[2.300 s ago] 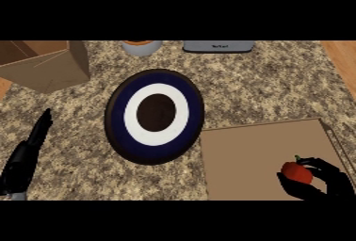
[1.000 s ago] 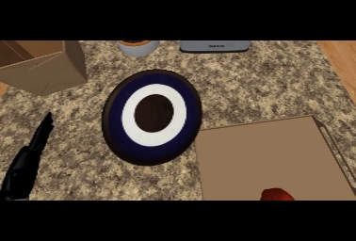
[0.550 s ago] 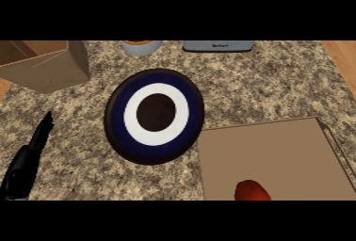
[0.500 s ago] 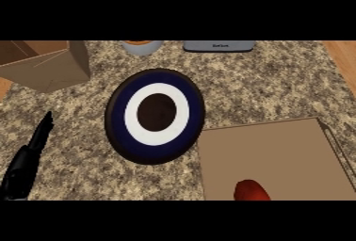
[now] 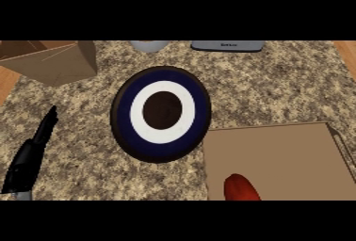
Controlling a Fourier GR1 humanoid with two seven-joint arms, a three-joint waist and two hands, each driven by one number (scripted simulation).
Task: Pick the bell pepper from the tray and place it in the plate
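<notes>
1. Where the speckled stone worktop [image 5: 278,84] fills the head view, wooden floor shows at both side edges.
2. Tray [image 5: 278,162]: flat, tan, at lower right of the worktop, its near edge cut off by the view's lower edge.
3. Plate [image 5: 161,113]: round, dark rim, navy band, white ring, dark centre. It lies just left of the tray's far-left corner, touching or nearly so; cannot tell which.
4. Cardboard box [image 5: 49,60]: open top, at upper left.
5. Left hand [image 5: 31,153]: black, fingers straight and together, pointing away up the left side, well apart from the plate, holding nothing.
6. Grey object [image 5: 227,45] and a pale round vessel [image 5: 149,45] sit at the far edge, both partly cut off.
7. Bell pepper [image 5: 240,188]: red, held by the right hand above the tray near its near-left corner, partly cut off by the lower edge.
8. Right hand: not visible.
</notes>
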